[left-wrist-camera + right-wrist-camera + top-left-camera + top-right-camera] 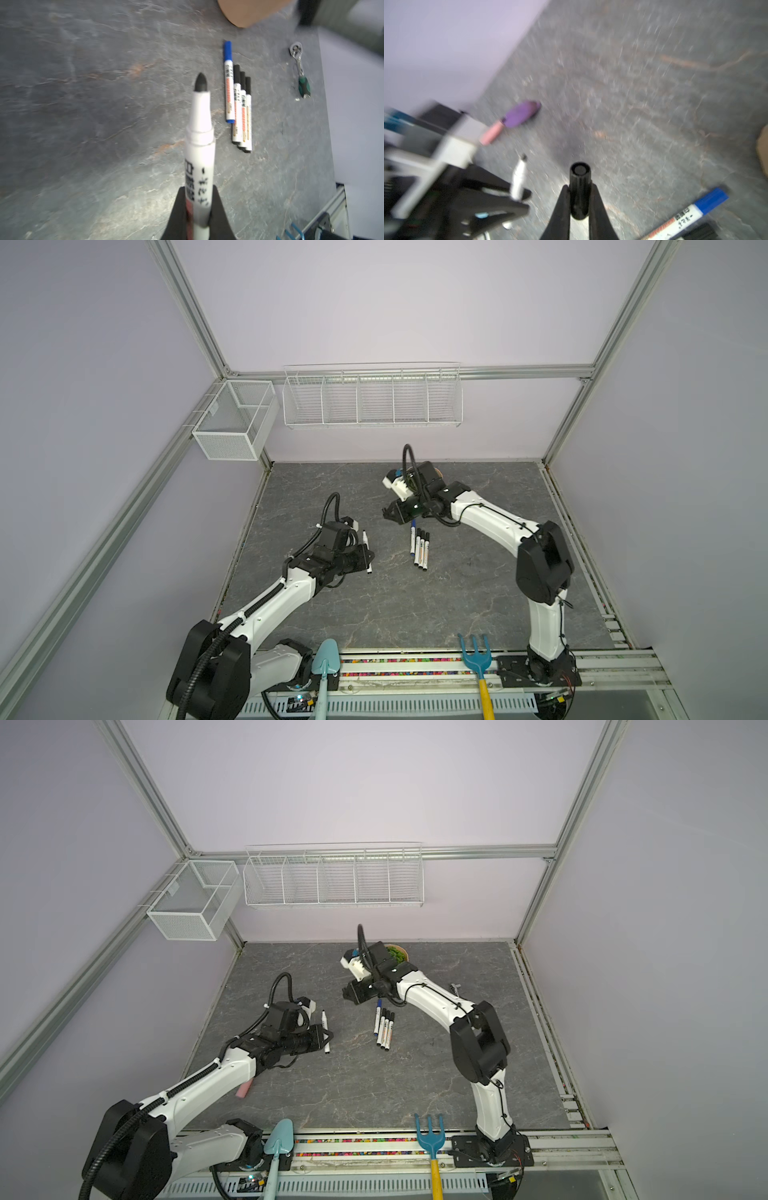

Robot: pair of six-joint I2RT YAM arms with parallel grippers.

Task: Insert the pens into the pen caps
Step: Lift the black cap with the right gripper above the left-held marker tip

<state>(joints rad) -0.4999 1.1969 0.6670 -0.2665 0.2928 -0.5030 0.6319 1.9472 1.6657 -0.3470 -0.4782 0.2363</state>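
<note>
My left gripper [368,558] [198,191] is shut on the barrel of an uncapped white pen [200,128] [325,1029], whose black tip points away from the wrist. My right gripper [388,514] [579,188] is shut on a black pen cap [579,172], open end facing outward. In the right wrist view the left arm's pen [519,178] stands a short way to the side of the cap, apart from it. Several capped pens [419,547] [239,104] lie side by side mid-table, one with a blue cap [227,49], the others black.
A ratchet tool with a green handle [299,68] lies right of the pens. A brown bowl of green stuff [397,952] sits at the back behind the right arm. A purple-and-pink object [517,116] lies near the left wall. A trowel [326,659] and a rake [476,655] rest on the front rail.
</note>
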